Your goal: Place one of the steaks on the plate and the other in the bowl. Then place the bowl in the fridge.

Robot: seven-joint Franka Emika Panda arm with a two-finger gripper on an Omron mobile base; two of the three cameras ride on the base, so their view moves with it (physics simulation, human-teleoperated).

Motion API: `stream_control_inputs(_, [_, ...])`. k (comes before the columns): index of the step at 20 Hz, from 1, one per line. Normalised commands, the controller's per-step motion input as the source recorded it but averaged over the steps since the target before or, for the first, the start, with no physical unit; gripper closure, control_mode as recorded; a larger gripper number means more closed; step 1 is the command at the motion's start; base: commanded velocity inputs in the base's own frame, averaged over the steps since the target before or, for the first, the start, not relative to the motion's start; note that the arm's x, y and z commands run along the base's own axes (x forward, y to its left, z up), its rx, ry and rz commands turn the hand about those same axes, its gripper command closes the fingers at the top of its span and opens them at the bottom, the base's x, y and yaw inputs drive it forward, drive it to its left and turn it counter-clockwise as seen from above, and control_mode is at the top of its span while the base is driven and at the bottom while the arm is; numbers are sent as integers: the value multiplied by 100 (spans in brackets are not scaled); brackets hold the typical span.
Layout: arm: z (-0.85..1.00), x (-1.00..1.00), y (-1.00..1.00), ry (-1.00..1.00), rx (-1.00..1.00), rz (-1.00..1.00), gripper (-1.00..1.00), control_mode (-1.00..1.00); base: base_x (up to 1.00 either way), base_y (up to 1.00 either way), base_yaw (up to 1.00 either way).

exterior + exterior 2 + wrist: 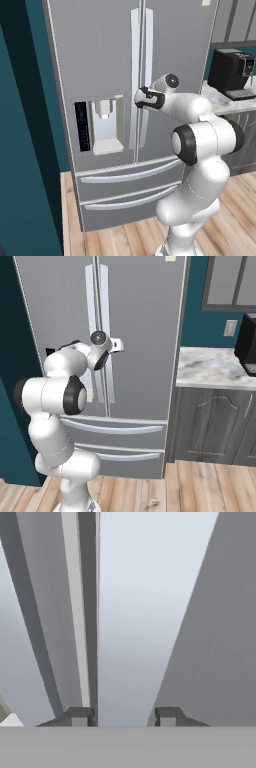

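Gripper (pixel 122 716) at frame centre, arm reaching level: we see its fingers pinching the fridge's (pixel 100 55) right-door handle (pixel 130 622).

Black coffee machine (pixel 232 73) on marble counter (pixel 212 368), grey cabinets (pixel 215 426) below.

no readable text, label, brand, number or sign on anything in view.
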Motion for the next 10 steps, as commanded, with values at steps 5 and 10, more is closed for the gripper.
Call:
stream_control_inputs(5, [3,-1,-22,1,0,0,100,-100,0,0,0])
stream_control_inputs(10, [16,-31,-39,1,0,0,100,-100,0,0,0])
